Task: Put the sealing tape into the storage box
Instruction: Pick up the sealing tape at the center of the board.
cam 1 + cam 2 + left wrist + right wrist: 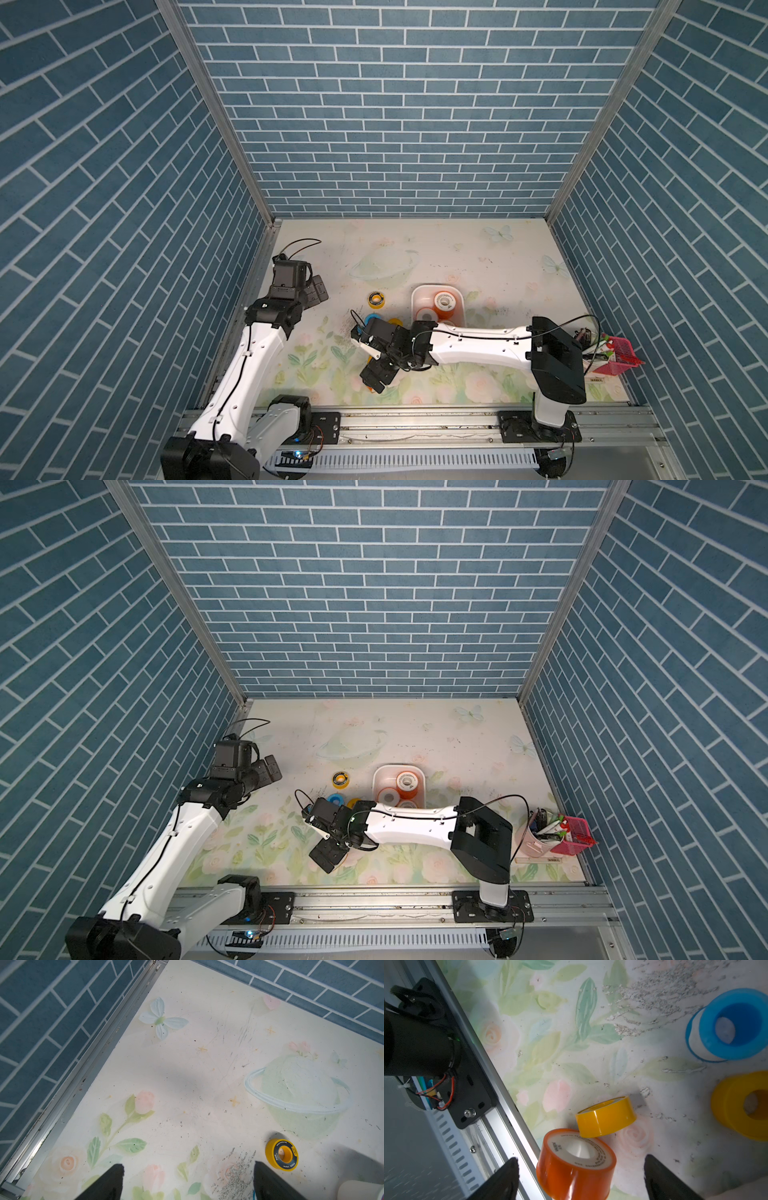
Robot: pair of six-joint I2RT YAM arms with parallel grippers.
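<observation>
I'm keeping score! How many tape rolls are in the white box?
3: orange roll at the back, white-faced roll nearer, third roll peeking past the right arm, which may hide more.

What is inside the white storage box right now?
The storage box holds an orange spool and a white-faced spool; a third spool peeks out. The right arm covers the box's near end, so more may hide there.

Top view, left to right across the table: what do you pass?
Left hand → yellow tape roll → white box → pink cup → pink basket.
</observation>
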